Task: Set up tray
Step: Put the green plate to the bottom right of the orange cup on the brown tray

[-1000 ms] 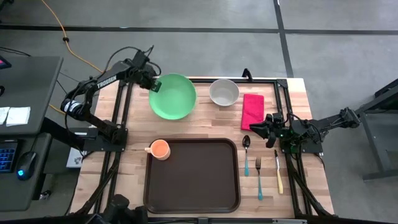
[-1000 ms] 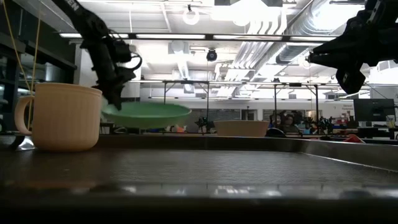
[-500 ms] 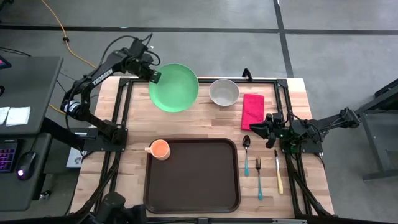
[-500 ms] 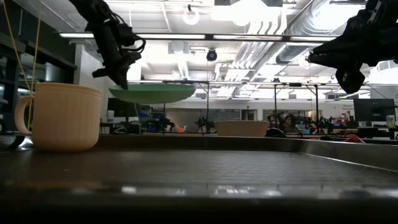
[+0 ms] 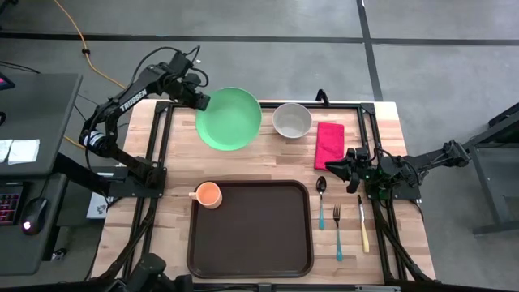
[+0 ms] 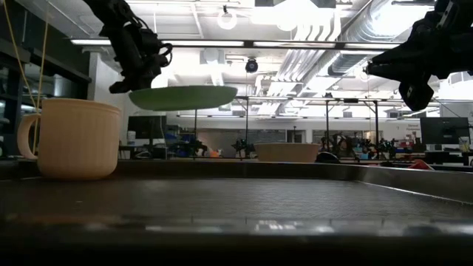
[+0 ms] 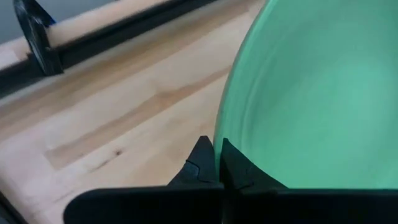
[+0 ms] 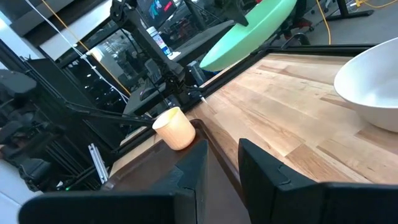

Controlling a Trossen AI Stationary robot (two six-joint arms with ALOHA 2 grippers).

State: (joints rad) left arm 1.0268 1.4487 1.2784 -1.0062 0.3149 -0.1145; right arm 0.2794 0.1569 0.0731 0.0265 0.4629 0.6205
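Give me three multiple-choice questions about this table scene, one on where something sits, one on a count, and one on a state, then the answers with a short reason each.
1. Where is the orange cup?
A. on the red napkin
B. at the tray's far left corner
C. inside the white bowl

2. How many pieces of cutlery lie right of the tray?
A. one
B. five
C. three

3. What is the state of the green plate?
A. held in the air by the left gripper
B. lying on the tray
C. stacked under the white bowl

Answers:
1 B: the high view shows the cup at that corner of the tray.
2 C: a spoon, a fork and a knife lie side by side there.
3 A: the low view shows the plate clear above the table, its rim pinched by the left gripper's fingers.
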